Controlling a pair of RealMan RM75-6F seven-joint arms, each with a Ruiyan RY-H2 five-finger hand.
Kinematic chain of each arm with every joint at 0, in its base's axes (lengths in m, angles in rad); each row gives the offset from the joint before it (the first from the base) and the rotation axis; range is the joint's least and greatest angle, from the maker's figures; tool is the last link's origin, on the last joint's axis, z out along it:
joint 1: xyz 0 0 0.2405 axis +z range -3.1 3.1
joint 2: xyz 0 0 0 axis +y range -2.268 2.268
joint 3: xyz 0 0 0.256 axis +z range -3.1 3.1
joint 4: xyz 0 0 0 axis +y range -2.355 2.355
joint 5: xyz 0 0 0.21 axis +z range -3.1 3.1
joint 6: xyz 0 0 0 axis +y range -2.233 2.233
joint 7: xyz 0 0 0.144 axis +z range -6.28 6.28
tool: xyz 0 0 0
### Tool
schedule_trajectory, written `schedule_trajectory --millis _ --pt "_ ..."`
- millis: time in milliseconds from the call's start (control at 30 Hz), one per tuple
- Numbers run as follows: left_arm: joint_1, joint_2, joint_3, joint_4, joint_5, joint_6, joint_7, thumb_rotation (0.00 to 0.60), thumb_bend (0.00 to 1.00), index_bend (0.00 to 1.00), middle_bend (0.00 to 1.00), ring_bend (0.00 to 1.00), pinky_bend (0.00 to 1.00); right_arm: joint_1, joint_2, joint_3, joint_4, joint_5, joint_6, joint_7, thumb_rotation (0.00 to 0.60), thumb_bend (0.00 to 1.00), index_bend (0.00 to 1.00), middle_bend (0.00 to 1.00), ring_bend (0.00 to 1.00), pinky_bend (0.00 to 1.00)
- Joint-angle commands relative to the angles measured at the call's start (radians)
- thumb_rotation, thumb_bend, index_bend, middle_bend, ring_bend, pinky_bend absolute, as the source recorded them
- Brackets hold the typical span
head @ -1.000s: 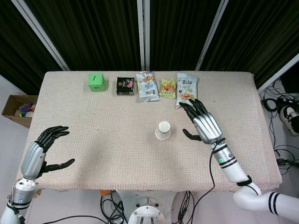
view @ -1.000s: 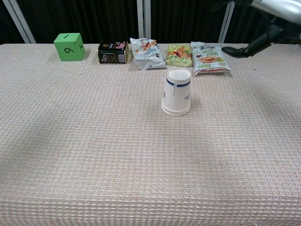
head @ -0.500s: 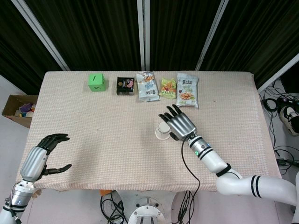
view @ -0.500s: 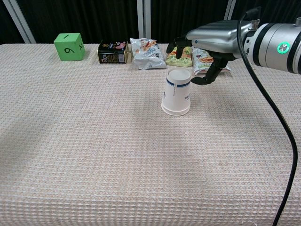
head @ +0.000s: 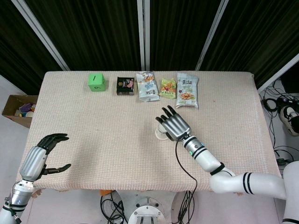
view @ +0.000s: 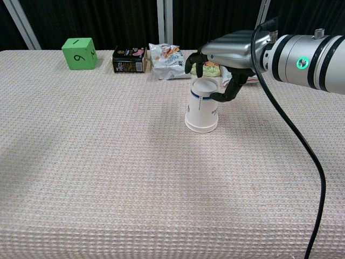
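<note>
Centre of the frame: the right hand (view: 223, 56) is hovering over the upside-down paper cup (view: 202, 106), its fingers spread wide and curving down around the cup's top without visibly gripping it. Lower left of the head view: the left hand (head: 43, 151) is raised near the table (head: 107, 135) edge, fingers apart and holding nothing. Along the upper edge are lying a green cube (head: 96, 81), a dark box (head: 124, 86) and 3 snack bags (head: 168, 87).

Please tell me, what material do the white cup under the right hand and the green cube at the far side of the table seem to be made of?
The white cup, standing upside down, looks like matte paper: thin wall, printed blue band, rolled rim at the table. The green cube looks like soft foam or matte plastic: rounded edges, no shine, black marks on its faces; which one I cannot tell.
</note>
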Motion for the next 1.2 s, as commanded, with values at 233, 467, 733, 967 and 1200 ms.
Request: schedule_trajectory --millis 233,467,733,967,1200 --pt "0.002 -0.002 -0.001 0.007 -0.003 -0.002 -0.006 0.600 0.03 0.25 0.19 0.16 0.19 0.013 -0.008 -0.012 0.016 -0.014 0.007 0.027 0.600 0.35 0.27 0.35 0.00 0.02" --pt "0.003 -0.001 -0.001 0.009 -0.003 -0.005 -0.007 0.600 0.03 0.25 0.18 0.16 0.19 0.009 -0.009 -0.024 0.019 -0.060 0.028 0.054 0.600 0.36 0.33 0.40 0.04 0.02" --pt "0.002 0.003 -0.003 0.005 -0.001 -0.007 -0.003 0.600 0.03 0.25 0.18 0.16 0.19 -0.020 0.030 -0.035 -0.037 -0.163 0.109 0.063 0.600 0.36 0.34 0.41 0.05 0.02" --pt "-0.003 0.005 -0.006 -0.002 0.002 -0.013 0.002 0.600 0.03 0.25 0.18 0.16 0.19 -0.069 0.108 -0.016 -0.126 -0.256 0.197 0.121 0.600 0.36 0.34 0.41 0.05 0.02" --pt "-0.004 0.003 -0.009 0.001 0.000 -0.011 -0.003 0.600 0.03 0.25 0.18 0.16 0.19 -0.152 0.211 0.004 -0.152 -0.265 0.278 0.221 0.600 0.36 0.34 0.41 0.05 0.02"
